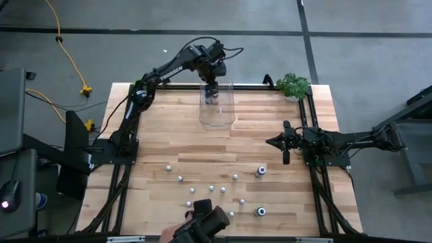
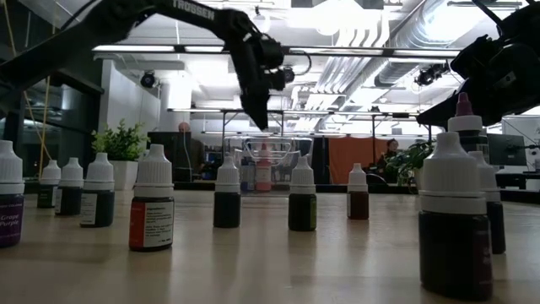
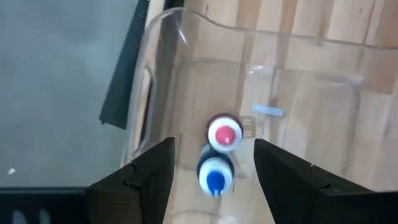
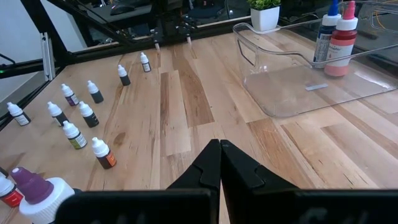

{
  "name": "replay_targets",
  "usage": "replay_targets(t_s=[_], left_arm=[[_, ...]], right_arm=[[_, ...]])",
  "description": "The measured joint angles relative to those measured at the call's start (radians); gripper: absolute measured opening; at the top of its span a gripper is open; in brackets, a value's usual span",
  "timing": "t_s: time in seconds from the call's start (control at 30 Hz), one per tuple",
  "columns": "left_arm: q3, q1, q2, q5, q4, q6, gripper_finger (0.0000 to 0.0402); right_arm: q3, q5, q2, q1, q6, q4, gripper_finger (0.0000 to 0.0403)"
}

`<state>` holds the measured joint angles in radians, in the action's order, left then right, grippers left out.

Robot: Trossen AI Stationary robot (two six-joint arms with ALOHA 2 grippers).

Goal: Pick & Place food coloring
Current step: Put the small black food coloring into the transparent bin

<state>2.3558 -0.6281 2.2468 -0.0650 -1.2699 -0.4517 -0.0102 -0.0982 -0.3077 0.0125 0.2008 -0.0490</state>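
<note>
Several tiny white-capped food coloring bottles (image 1: 209,190) stand upright on the near half of the table, also seen as a row (image 2: 226,198) in the low view and as a cluster (image 4: 81,121) in the right wrist view. Two larger ones (image 1: 260,171) stand among them. A blue-tipped bottle (image 3: 214,174) and a red-tipped bottle (image 3: 224,134) stand inside the clear bin (image 1: 217,115) at the far edge. My left gripper (image 3: 214,144) hangs open above those two, pointing down, touching nothing. My right gripper (image 4: 219,158) is shut, held over the table's right side (image 1: 271,142).
The clear bin (image 4: 311,81) has tall walls around the two bottles. A potted plant (image 1: 293,85) stands at the far right corner. A dark device (image 1: 202,226) sits at the near edge. Bare wood (image 1: 223,145) lies between the bin and the small bottles.
</note>
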Motion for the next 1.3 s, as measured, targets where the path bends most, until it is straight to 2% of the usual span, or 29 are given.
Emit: replay_targets(t_s=[0.17,0.47,0.63,0.73,0.87,1.13,1.3], left_arm=[[0.0,0.0,-0.074,-0.008,-0.032,0.003,0.0214],[0.0,0.0,-0.217,-0.195,-0.235,0.055,0.0214],[-0.008,0.015,-0.297,-0.252,-0.268,0.084,0.0214],[-0.008,0.033,-0.345,-0.247,-0.306,0.111,0.0214],[-0.01,0.094,-0.366,-0.234,-0.302,0.2,0.0214],[-0.01,0.299,-0.374,-0.227,-0.302,0.3,0.0214],[-0.01,0.438,-0.375,-0.136,-0.301,0.376,0.0214]], right_arm=[[0.0,0.0,0.0,0.0,0.0,0.0,0.0],[0.0,0.0,0.0,0.0,0.0,0.0,0.0],[0.0,0.0,0.0,0.0,0.0,0.0,0.0],[0.0,0.0,0.0,0.0,0.0,0.0,0.0],[0.0,0.0,0.0,0.0,0.0,0.0,0.0],[0.0,0.0,0.0,0.0,0.0,0.0,0.0],[0.0,0.0,0.0,0.0,0.0,0.0,0.0]])
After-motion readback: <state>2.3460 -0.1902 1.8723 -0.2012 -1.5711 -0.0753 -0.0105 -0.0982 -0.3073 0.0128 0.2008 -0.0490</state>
